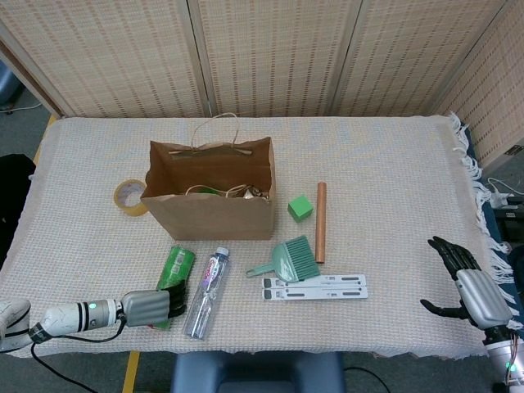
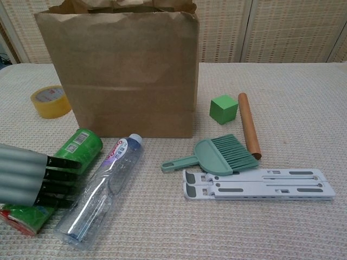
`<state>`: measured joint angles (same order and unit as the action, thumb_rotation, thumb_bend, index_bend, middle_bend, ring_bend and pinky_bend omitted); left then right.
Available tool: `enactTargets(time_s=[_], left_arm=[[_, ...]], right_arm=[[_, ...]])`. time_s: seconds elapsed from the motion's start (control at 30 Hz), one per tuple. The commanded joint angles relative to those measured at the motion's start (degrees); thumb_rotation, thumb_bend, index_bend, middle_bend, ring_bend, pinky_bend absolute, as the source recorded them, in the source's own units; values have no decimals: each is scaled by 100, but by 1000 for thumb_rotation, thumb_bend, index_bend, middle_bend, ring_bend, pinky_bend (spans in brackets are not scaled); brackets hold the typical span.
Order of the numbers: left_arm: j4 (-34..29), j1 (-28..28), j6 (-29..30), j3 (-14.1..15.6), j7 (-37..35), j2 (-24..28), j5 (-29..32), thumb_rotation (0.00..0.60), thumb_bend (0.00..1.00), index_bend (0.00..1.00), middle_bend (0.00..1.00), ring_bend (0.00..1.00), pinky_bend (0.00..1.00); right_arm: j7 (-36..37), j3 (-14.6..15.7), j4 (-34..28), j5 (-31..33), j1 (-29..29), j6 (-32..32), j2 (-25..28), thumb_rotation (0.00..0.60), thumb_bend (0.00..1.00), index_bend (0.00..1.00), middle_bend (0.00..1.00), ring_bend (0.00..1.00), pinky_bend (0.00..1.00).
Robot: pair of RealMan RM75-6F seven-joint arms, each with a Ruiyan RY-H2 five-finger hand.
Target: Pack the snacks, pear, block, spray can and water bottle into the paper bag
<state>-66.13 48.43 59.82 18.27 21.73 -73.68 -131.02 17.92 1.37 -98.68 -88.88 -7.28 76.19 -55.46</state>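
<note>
Head view looks down from high over the whole table, paper bag (image 1: 210,192) left of centre; chest view sits low and close, facing the bag's front (image 2: 127,70). Both share it.

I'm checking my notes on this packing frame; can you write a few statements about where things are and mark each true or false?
1. The green block lies on the table, outside the paper bag. True.
2. The water bottle stands upright. False: it lies on its side, cap toward the bag.
3. The left hand is at the green can. True.
4. The right hand holds the brush. False: it holds nothing, far from it at the table's edge.
5. The tape roll is inside the bag. False: it lies beside it.
</note>
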Motion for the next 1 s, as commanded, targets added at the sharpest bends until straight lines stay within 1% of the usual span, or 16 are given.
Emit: enactTargets(time_s=[0.03,0.13,0.27,0.4,0.5,0.57,0.6,0.7,0.73,0.8,0.87,0.93,0.97,1.0], left_arm=[[45,-34,84,21,6,67,61,600,684,632,592,546,757],[18,-94,215,-6,33,207,172,600,688,649,609,563,773],[-77,-323,464,-137,118,575,555,600,690,655,613,567,777],[-40,-578,677,-248,208,974,927,600,690,655,615,567,777],[29,-786,881,-384,201,1224,1256,600,690,656,617,569,778],[71,-954,1089,-574,169,1329,1574,600,689,659,619,571,779],[84,-1045,1212,-700,141,1338,1764,600,689,661,620,577,782],[27,-1439,1744,-1309,-91,1150,2672,600,690,665,624,612,808],[-65,-1570,1935,-1570,-254,1023,3052,600,690,665,624,614,810],[-273,-1692,2171,-1960,-475,835,3563,600,690,665,624,615,810],[-623,-1752,2395,-2390,-740,635,4053,600,690,666,627,617,813],[-1010,-1754,2536,-2741,-959,493,4419,600,691,667,629,620,816],[-1323,-1749,2596,-2974,-1096,402,4684,600,691,667,629,620,815],[-1597,-1741,2606,-3142,-1191,345,4899,600,691,668,629,620,814]], right_arm=[[-8,0,1,1,1,1,-2,600,59,0,0,0,17],[-14,-3,-3,7,1,1,-1,600,58,0,0,0,17],[-18,-7,-8,24,3,-3,3,600,59,0,0,0,17],[-30,-9,-6,26,5,0,-2,600,59,0,0,0,17],[-58,-11,-6,35,5,-3,-12,600,59,0,0,0,17],[-86,-14,1,42,10,3,-26,600,59,0,0,0,17],[-98,-16,5,45,11,7,-32,600,58,0,0,0,17],[-149,-22,7,53,15,14,-48,600,59,0,0,0,17],[-165,-25,7,58,17,19,-56,600,59,0,0,0,17],[-185,-30,11,67,19,23,-63,600,59,0,0,0,17],[-198,-34,14,76,24,30,-70,600,59,0,0,0,17],[-201,-35,18,75,28,37,-72,600,59,0,0,0,17],[-204,-35,21,73,29,39,-74,600,59,0,0,0,17],[-204,-34,22,70,30,40,-75,600,59,0,0,0,17]])
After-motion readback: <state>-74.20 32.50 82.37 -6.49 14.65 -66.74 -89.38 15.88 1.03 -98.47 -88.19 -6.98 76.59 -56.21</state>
